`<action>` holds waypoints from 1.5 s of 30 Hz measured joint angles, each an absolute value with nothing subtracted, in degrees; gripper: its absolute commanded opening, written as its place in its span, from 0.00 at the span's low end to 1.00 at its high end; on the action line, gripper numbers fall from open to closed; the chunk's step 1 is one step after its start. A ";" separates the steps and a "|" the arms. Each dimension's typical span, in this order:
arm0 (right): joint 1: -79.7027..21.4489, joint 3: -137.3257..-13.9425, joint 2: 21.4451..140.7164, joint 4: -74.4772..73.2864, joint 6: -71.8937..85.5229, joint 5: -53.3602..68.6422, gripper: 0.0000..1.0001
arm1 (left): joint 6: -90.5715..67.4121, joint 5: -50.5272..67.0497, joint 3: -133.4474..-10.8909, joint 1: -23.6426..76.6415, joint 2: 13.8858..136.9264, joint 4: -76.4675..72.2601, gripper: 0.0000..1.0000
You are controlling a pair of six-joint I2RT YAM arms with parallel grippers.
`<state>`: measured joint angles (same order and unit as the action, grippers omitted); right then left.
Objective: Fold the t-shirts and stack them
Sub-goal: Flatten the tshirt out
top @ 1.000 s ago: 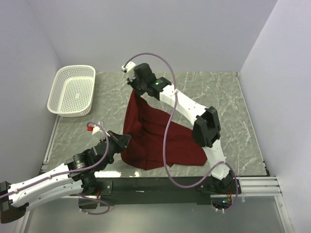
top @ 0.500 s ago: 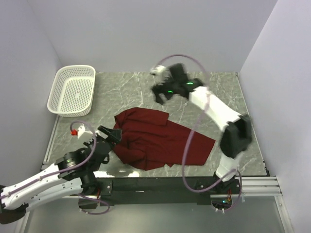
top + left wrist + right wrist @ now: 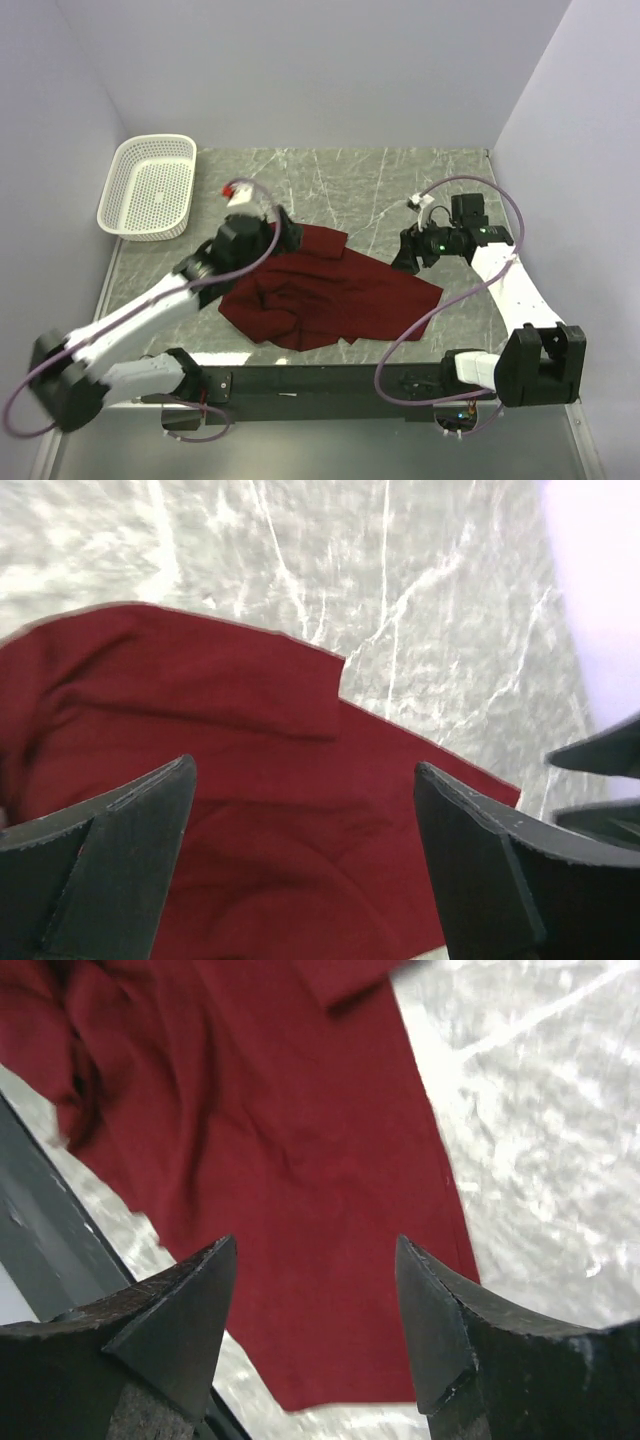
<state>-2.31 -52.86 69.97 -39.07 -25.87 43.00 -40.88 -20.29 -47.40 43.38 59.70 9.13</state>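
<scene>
Both arms have swung to opposite ends of the t-shirt (image 3: 330, 290); left hand (image 3: 284, 234) and right hand (image 3: 404, 256) gape wide, empty.

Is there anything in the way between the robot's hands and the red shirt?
No, nothing visible is. The left hand and the right hand are both open right over the red t-shirt, with only air between. The white basket sits off in the far left corner.
</scene>
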 measured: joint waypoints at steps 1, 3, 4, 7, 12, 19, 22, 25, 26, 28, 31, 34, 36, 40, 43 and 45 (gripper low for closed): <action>-1.52 -52.84 69.80 -39.03 -25.36 43.86 0.71 | -40.77 -16.75 -49.21 41.41 64.47 7.99 0.95; 0.25 -52.77 68.27 -38.02 -24.47 45.78 0.71 | -41.06 -10.00 -54.89 38.30 74.24 6.90 0.89; 1.26 -52.56 67.11 -37.41 -24.10 46.22 0.71 | -41.32 -6.94 -58.52 37.19 79.90 6.42 0.86; 4.23 -51.66 64.16 -36.18 -23.14 46.89 0.71 | -41.89 1.54 -70.30 35.46 94.74 6.59 0.79; 7.77 -51.31 63.68 -35.94 -22.31 48.10 0.70 | -48.62 8.36 -88.09 35.51 113.84 11.99 0.71; 9.15 -51.27 63.40 -35.55 -21.47 49.28 0.69 | -59.46 0.91 -98.39 38.46 124.86 25.87 0.67; 9.72 -51.27 63.35 -35.55 -21.47 49.67 0.69 | -61.80 -3.14 -104.73 40.42 128.25 31.03 0.63; 10.17 -51.27 63.35 -35.57 -21.50 50.30 0.69 | -63.20 -6.00 -108.81 41.80 130.17 34.24 0.58; 10.33 -51.24 63.35 -35.57 -21.47 50.54 0.69 | -63.57 -6.76 -109.23 42.06 130.41 35.09 0.56; 10.52 -51.24 63.35 -35.57 -21.47 50.72 0.69 | -64.18 -8.10 -109.78 42.22 130.91 36.84 0.54; 10.92 -51.27 63.35 -35.57 -21.50 51.03 0.69 | -64.34 -9.87 -110.76 42.02 132.44 38.96 0.54; 11.25 -51.27 63.35 -35.59 -21.50 51.35 0.69 | -64.36 -10.81 -111.96 41.78 133.97 40.51 0.49; 11.31 -51.24 63.35 -35.62 -21.52 51.70 0.69 | -64.14 -11.57 -113.43 41.71 134.52 41.45 0.48; 11.40 -51.27 63.35 -35.62 -21.52 52.03 0.69 | -63.59 -12.38 -116.27 41.69 136.68 42.54 0.37; 11.55 -51.27 63.35 -35.62 -21.52 52.14 0.69 | -62.54 -12.95 -116.64 41.71 137.08 42.70 0.28; 11.57 -51.27 63.35 -35.62 -21.52 52.18 0.69 | -61.73 -13.39 -116.64 41.71 137.12 42.76 0.22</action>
